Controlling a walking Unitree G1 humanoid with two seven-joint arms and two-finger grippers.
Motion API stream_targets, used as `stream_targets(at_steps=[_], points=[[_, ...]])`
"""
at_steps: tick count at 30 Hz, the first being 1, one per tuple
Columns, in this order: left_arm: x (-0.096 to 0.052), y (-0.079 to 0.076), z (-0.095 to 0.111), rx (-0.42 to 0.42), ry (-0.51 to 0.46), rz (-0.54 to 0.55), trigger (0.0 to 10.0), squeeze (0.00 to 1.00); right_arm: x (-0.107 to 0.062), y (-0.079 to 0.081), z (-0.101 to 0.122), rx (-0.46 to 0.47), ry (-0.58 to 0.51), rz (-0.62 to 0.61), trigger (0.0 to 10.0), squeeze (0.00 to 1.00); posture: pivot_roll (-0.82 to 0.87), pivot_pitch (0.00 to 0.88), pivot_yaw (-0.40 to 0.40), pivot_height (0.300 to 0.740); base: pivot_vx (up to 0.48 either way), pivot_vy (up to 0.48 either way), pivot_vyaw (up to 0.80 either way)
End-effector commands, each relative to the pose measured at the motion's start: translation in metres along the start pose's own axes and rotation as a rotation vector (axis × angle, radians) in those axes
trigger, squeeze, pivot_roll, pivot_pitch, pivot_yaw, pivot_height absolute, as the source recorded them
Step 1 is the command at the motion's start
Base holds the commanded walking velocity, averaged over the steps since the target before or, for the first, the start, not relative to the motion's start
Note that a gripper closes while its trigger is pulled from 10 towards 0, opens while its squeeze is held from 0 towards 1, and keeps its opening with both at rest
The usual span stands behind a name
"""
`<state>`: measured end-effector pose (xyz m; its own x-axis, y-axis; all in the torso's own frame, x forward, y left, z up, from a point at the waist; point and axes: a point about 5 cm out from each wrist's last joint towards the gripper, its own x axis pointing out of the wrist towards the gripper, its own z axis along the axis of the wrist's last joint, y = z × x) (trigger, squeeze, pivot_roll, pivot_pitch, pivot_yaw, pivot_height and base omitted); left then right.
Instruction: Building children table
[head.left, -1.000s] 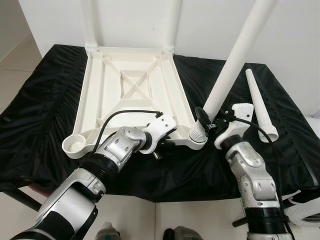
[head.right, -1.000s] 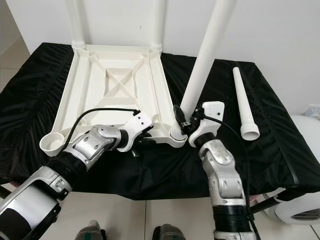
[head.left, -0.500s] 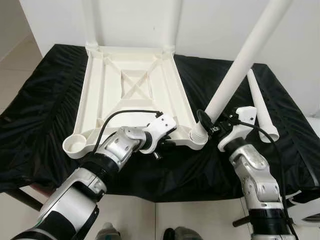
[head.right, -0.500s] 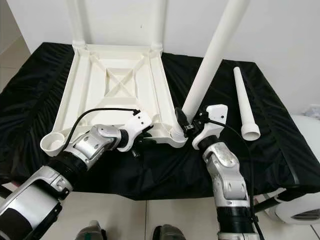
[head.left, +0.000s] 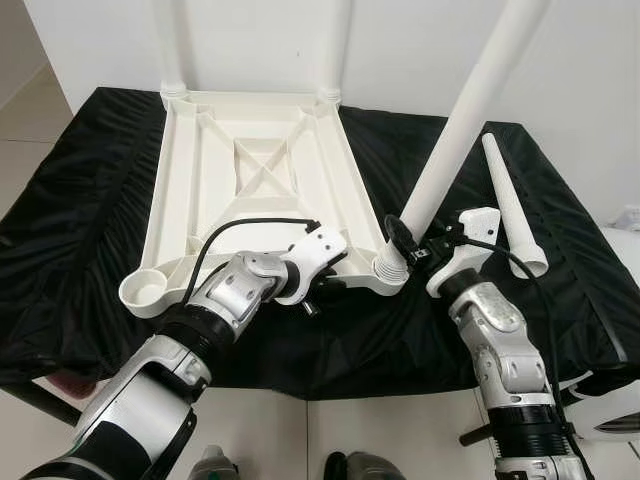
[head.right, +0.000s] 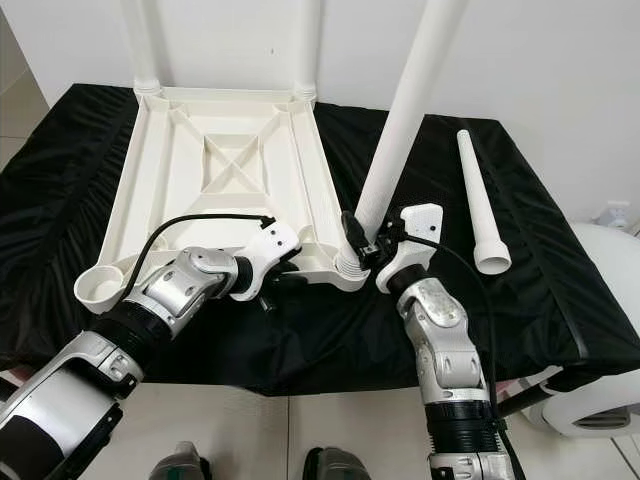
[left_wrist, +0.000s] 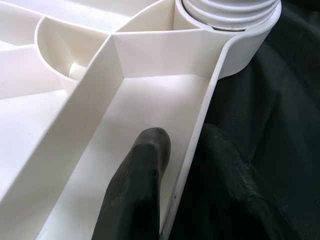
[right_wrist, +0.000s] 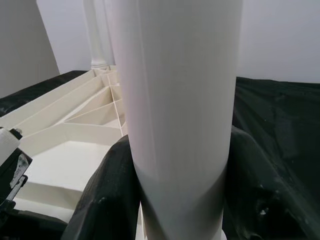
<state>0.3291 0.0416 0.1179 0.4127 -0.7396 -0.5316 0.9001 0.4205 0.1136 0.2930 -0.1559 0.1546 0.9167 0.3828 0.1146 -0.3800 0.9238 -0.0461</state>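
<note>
A: We've got the tabletop (head.left: 262, 180) upside down on the black table (head.left: 90, 240), two far legs (head.left: 335, 45) already in.

B: Third leg (head.left: 455, 130) sits tilted in the near socket, right claw (head.left: 415, 250) clamped round it; left claw (head.left: 318, 290) pinches the rim (steadying, we reckon). Fourth leg (head.left: 512, 205) lies loose; near-left socket (head.left: 146, 290) empty.

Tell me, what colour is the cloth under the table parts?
Black, plain and wrinkled cloth; the left eye view shows it best.
</note>
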Motion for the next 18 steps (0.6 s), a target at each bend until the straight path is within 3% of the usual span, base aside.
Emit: stream_targets(at_steps=[1, 18], points=[[-0.01, 0.017, 0.008, 0.008, -0.023, 0.088, 10.0, 0.0, -0.008, 0.002, -0.029, 0.014, 0.139, 0.004, 10.0, 0.0, 0.01, 0.038, -0.056, 0.74, 0.0, 0.0, 0.0], [-0.012, 0.018, 0.012, 0.017, -0.034, 0.089, 10.0, 0.0, -0.022, 0.023, -0.029, 0.038, 0.117, 0.157, 10.0, 0.0, 0.0, 0.051, -0.053, 0.74, 0.0, 0.0, 0.0]])
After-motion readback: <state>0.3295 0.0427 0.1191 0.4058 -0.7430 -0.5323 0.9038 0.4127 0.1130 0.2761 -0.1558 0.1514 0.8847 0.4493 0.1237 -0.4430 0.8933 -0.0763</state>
